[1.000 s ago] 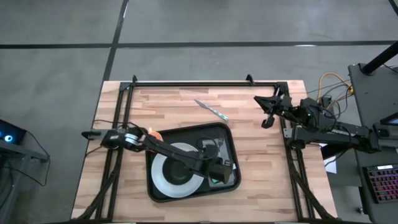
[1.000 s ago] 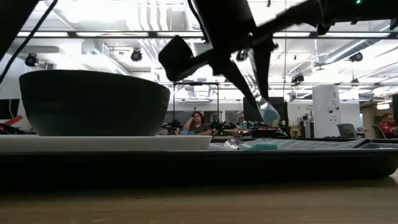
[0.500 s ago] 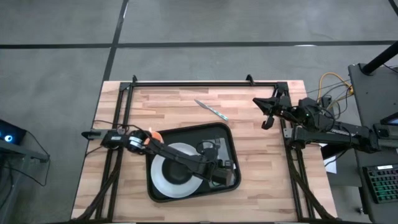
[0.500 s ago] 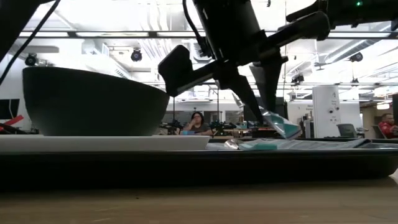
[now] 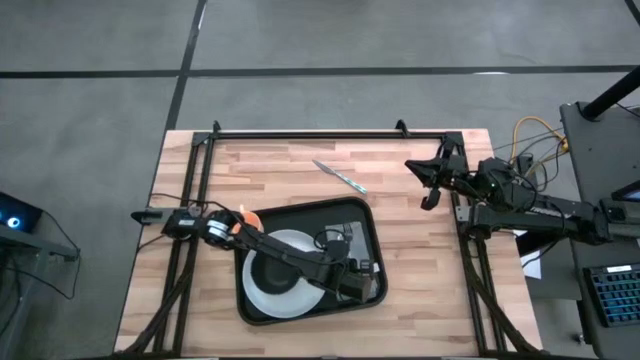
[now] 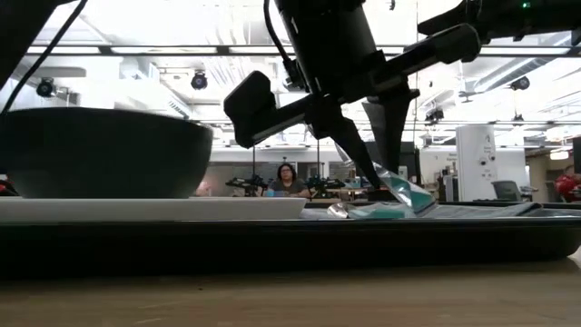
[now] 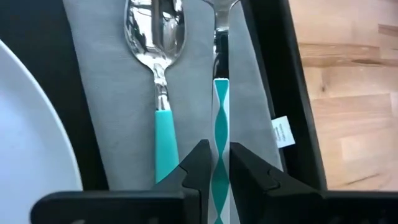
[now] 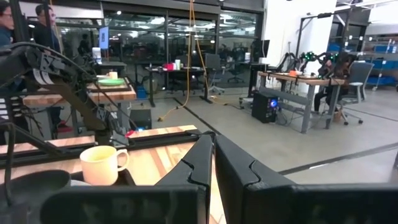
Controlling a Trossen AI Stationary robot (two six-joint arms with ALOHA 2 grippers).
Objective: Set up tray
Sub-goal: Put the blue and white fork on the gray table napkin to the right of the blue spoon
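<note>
The left gripper point(image 7: 215, 168) is down inside the tray point(image 5: 250, 300), over its right end, with its 2 fingers point(image 7: 194, 163) pinching the teal-and-white patterned handle of a utensil point(image 7: 220, 118). The handle runs up between the finger pads and out onto the grey napkin point(image 7: 118, 106). In the low view the handle slants down toward the napkin, so the piece looks nearly laid but not yet let go. Just beside it on the napkin lies a spoon point(image 7: 157, 56) with a plain teal handle, roughly parallel to the held piece. I cannot tell what kind of head the held utensil has, since only a sliver of metal shows past the handle.

The tray sits on the table point(image 5: 420, 290) toward its front edge and near the middle. The white plate point(image 5: 262, 290) fills the tray's left part and carries a dark bowl point(image 6: 100, 154).

The step in hand appears to be placing cutlery on the napkin. The next move probably calls for lowering the handle flat, spreading the fingers, and lifting straight up so the spoon is not nudged.

Farther back, 1 knife point(image 5: 338, 177) lies on bare wood toward the table's back edge, likely the next item. An orange object point(image 5: 248, 215) sits by the tray's back left corner. The right gripper point(image 5: 428, 196) waits near the table's right edge, fingers pressed together.
</note>
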